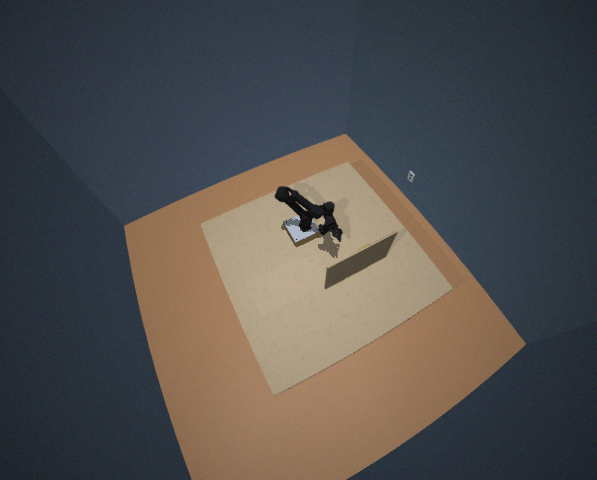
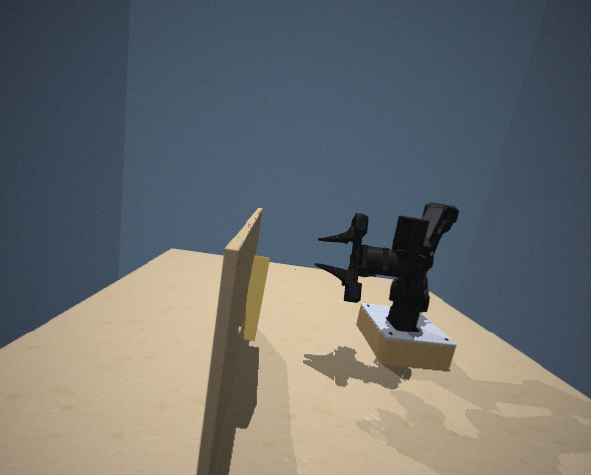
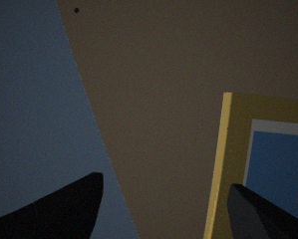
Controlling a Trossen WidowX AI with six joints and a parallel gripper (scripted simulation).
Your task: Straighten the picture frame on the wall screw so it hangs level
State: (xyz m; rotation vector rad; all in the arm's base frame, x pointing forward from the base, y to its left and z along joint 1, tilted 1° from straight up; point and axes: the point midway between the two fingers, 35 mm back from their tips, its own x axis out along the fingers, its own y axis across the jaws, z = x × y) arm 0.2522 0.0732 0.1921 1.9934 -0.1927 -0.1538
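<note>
A yellow picture frame (image 2: 254,299) (image 3: 223,179) with a blue picture hangs on the upright wooden wall panel (image 2: 234,317) (image 3: 168,67) (image 1: 363,263). In the wrist view the frame's edge runs tilted against the panel's edge. My gripper (image 2: 320,251) (image 3: 166,189) (image 1: 336,233) is open and empty. It points at the panel's frame side and stands well short of the frame. In the wrist view the frame sits by the right finger.
The arm's base block (image 2: 405,344) (image 1: 299,231) stands on the light wooden table (image 2: 106,368) (image 1: 298,330). An orange floor (image 1: 184,330) surrounds the table. A small white plate (image 1: 410,176) sits on the far room wall.
</note>
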